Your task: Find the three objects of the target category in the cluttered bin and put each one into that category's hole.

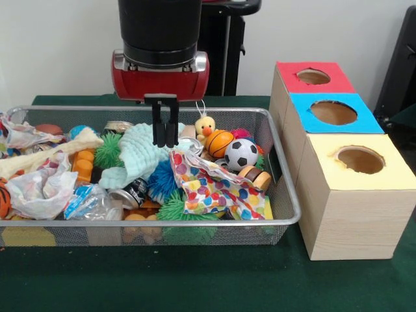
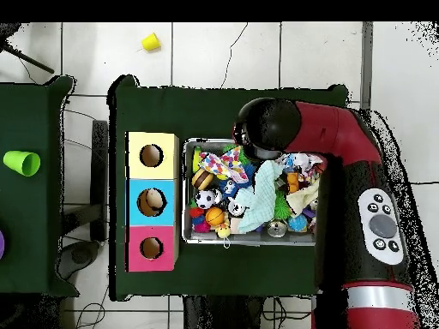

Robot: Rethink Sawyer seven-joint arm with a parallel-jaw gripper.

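In the front view the arm is seen coming down from above, its red and black wrist held over the near edge of the wire bin (image 1: 286,195). The gripper (image 1: 165,133) points straight down, its two dark fingers drawn narrow, almost together, with nothing between them; the tips are well above the level of the pale green knitted cloth (image 1: 140,156).

Nearest in the bin, one polka-dot cloth (image 1: 211,188) is draped at the front right, with one crushed can (image 1: 130,194) and one crumpled plastic bag (image 1: 39,188) to its left. Three spiky balls are counted: a green one at the front (image 1: 175,208), a blue one (image 1: 161,182) and a second green one (image 1: 107,151) further back. Further still, one soccer ball (image 1: 242,155) and one small basketball (image 1: 220,143) lie side by side, touching, with one yellow duck (image 1: 205,126) just behind them.

Beside the bin three boxes are set in a row, each with one round hole: yellow (image 1: 361,159) nearest, blue (image 1: 333,112) in the middle, red (image 1: 313,77) farthest. In the overhead view an object can be seen inside the blue hole (image 2: 152,201).
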